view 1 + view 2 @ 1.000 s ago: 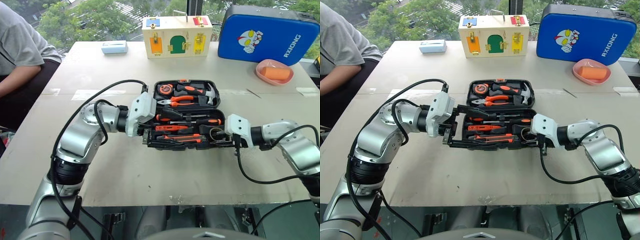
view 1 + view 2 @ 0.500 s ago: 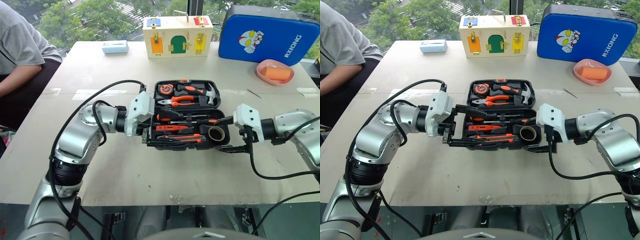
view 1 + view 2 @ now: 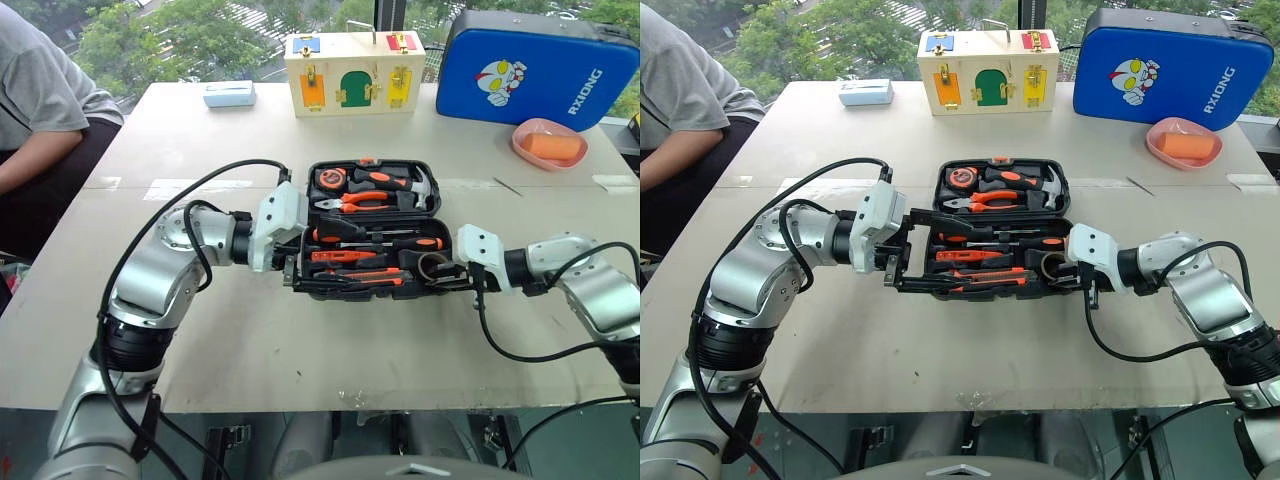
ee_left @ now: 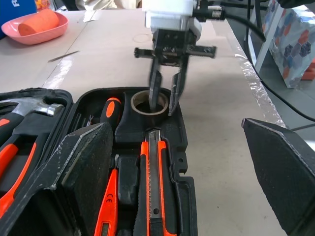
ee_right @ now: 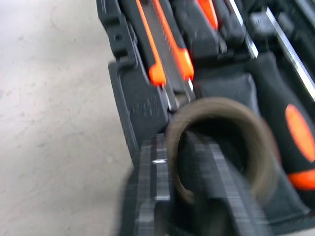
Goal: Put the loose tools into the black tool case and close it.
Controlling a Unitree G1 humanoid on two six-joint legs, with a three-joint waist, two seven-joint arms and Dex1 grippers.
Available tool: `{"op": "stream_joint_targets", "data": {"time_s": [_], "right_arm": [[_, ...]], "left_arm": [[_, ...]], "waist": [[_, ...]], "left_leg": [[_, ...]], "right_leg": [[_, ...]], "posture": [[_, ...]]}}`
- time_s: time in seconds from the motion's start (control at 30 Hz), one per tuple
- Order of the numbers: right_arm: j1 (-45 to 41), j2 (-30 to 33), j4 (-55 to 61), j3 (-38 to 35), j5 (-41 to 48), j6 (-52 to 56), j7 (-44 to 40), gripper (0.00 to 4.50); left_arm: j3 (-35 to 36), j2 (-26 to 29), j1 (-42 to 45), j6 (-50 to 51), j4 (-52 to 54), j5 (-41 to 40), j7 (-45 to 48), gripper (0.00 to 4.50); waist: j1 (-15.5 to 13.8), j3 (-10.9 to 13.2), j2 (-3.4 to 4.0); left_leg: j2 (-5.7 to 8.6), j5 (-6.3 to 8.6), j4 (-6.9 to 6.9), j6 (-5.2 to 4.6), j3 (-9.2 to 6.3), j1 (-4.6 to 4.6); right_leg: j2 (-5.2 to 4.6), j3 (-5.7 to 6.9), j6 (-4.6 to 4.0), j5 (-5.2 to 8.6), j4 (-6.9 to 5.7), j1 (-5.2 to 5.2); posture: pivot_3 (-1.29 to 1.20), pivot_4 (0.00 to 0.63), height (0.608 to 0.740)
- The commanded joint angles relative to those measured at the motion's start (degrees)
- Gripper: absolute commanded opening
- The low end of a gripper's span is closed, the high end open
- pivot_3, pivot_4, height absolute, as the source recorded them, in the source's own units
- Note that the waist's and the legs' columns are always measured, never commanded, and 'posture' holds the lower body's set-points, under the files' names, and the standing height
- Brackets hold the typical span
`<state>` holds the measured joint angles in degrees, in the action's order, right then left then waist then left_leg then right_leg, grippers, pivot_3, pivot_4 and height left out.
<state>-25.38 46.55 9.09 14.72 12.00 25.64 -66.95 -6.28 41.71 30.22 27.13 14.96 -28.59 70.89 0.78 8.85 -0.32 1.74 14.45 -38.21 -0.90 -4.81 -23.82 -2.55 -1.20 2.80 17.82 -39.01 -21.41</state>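
Head views: black case (image 3: 370, 232) lies open mid-surface (image 3: 250, 340). Left arm bent inward, left tool (image 3: 292, 243) spread wide at the case's left end, grasping nothing. Right arm reaches in from the right, right tool (image 3: 1068, 268) clenched on the tape roll (image 3: 1053, 264) at the case's right end. Blue case (image 3: 535, 68) reads "RXIONG".

Left wrist view: right tool's fingers (image 4: 155, 88) pinch the roll's wall, one inside, one outside; knife (image 4: 152, 184) seated beside it.

Right wrist view: roll (image 5: 221, 147) around one finger, blurred.

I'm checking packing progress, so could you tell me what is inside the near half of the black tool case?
The black tool case holds two screwdrivers, the utility knife and the tape roll, gripped by the right gripper.
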Motion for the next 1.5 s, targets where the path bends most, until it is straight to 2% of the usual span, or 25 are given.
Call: {"op": "stream_joint_targets", "data": {"time_s": [0.03, 0.23, 0.5, 0.83, 1.07, 1.2, 1.3, 1.33, 1.4, 1.5], "right_arm": [[-1.0, 0.1, 2.1, -1.3, 0.3, 0.3, 0.2, 0.06], [-1.3, 3.6, 7.9, -2.7, 3.6, 5.7, -2.7, 0.06], [0.2, 4.8, 6.5, -1.4, 0.1, 3.8, -0.6, 0.06], [1.6, 5.1, 5.5, -2.3, -0.1, 2.3, -0.8, 0.06], [2.1, 2.4, 8.7, -7.7, 6.4, 3.0, 0.3, 0.06], [2.0, 2.2, 6.0, -12.1, 10.3, 6.8, 1.3, 0.06], [1.6, 2.9, 1.5, -14.0, 10.4, 6.6, 1.4, 0.84], [1.2, 2.8, -0.2, -14.2, 9.8, 5.3, 1.6, 1.42], [-0.1, 2.1, -3.9, -14.1, 8.7, 3.4, 2.1, 2.2], [-2.8, 0.7, -11.6, -13.2, 5.8, 0.3, 3.6, 3.65]], "left_arm": [[1.6, 0.7, -0.1, -0.7, 1.4, -0.6, -0.2, 4.5], [1.4, 0.7, -0.5, -0.9, 1.7, -0.5, 0.0, 4.5], [1.2, 0.4, -0.3, -1.1, 1.6, -0.4, -0.1, 4.5], [1.1, 0.5, -0.1, -1.3, 1.3, -0.2, 0.1, 4.5], [1.5, 0.8, -0.5, -0.9, 0.9, -0.2, 0.0, 4.5], [4.3, 1.8, -3.8, 1.1, 1.5, -1.0, -2.4, 4.5], [9.7, 2.6, -6.7, 3.7, -1.6, -1.9, -6.7, 4.5], [11.4, 2.9, -7.4, 4.2, -3.1, -1.6, -8.1, 4.5], [13.7, 3.8, -9.1, 3.8, -5.7, -0.5, -9.7, 4.5], [16.2, 5.4, -12.1, 3.0, -9.1, 1.2, -11.6, 4.5]], "waist": [[0.0, 0.0, 0.0], [-0.1, 0.0, 0.0], [-0.1, 0.0, 0.0], [-0.1, 0.0, 0.0], [0.0, 0.0, 0.0], [0.0, 0.0, 0.0], [0.0, 0.0, 0.0], [0.0, 0.0, 0.0], [0.0, 0.0, 0.0], [0.1, 0.0, 0.0]], "left_leg": [[0.0, 0.0, 0.0, 0.0, 0.0, 0.0], [0.0, 0.0, 0.01, 0.0, -0.01, -0.02], [0.0, 0.02, 0.0, -0.03, 0.0, -0.02], [0.0, 0.01, 0.01, -0.01, 0.01, -0.02], [0.0, 0.01, 0.01, -0.01, 0.0, -0.02], [-0.01, 0.01, 0.02, -0.01, 0.01, -0.02], [-0.01, 0.02, 0.03, -0.03, 0.0, -0.02], [-0.01, 0.04, 0.03, -0.07, -0.01, -0.01], [-0.01, 0.09, 0.03, -0.15, -0.01, 0.0], [-0.01, 0.09, 0.03, -0.14, 0.05, 0.01]], "right_leg": [[0.0, 0.0, 0.0, 0.0, 0.0, 0.0], [-0.01, 0.0, 0.0, 0.0, 0.01, -0.01], [-0.01, -0.02, 0.0, 0.0, 0.01, -0.01], [-0.01, -0.02, 0.0, 0.0, 0.01, -0.01], [-0.01, -0.02, 0.0, 0.0, 0.01, -0.01], [-0.01, -0.04, 0.0, 0.0, 0.0, -0.01], [-0.01, -0.07, 0.0, 0.0, 0.01, -0.02], [-0.01, -0.07, 0.0, 0.0, 0.0, -0.02], [-0.01, -0.06, 0.0, 0.0, -0.02, -0.03], [-0.02, -0.07, 0.0, 0.0, -0.01, -0.05]], "posture": [[0.0, 0.15, 0.735], [0.0, 0.15, 0.735], [0.0, 0.15, 0.735], [0.0, 0.15, 0.735], [0.0, 0.15, 0.735], [0.0, 0.15, 0.735], [0.0, 0.15, 0.735], [0.0, 0.15, 0.735], [0.0, 0.15, 0.735], [0.0, 0.15, 0.735]]}}
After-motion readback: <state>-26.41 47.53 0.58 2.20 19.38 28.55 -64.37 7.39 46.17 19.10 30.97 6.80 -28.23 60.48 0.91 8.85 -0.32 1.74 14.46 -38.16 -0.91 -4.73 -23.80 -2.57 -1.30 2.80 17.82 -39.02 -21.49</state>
